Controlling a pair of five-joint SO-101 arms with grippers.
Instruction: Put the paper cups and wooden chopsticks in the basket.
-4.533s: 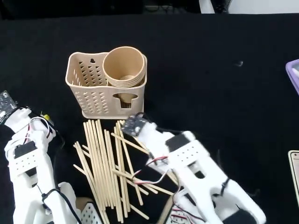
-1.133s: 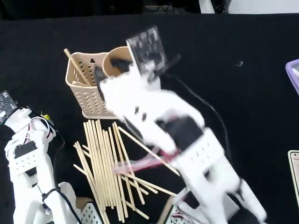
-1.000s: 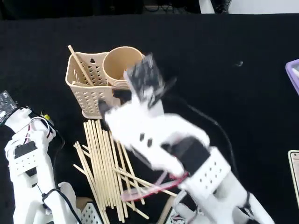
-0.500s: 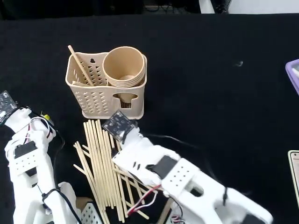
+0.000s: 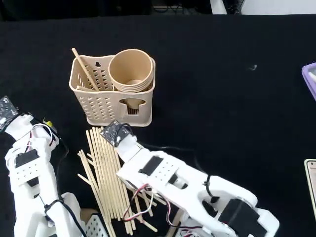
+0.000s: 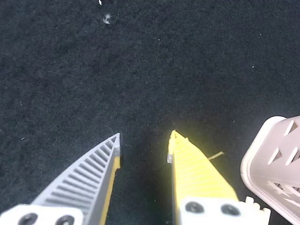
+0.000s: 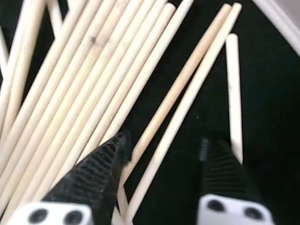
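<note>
A beige slotted basket (image 5: 106,106) stands on the black table. Stacked paper cups (image 5: 131,69) sit in its right compartment, and one wooden chopstick (image 5: 83,68) leans in its left one. A pile of loose chopsticks (image 5: 104,173) lies in front of the basket. My right arm (image 5: 163,177) stretches over the pile's right side. My right gripper (image 7: 164,145) is open just above the chopsticks (image 7: 117,84), with two of them lying between its fingers. My left gripper (image 6: 144,138) is open over bare table, beside a corner of the basket (image 6: 274,164).
My left arm (image 5: 27,163) stands at the table's left edge. A purple container (image 5: 310,76) sits at the right edge. The cloth to the right of the basket is bare.
My right arm swung from the basket back down onto the chopstick pile. One chopstick now leans in the basket's left compartment. The left arm has not moved.
</note>
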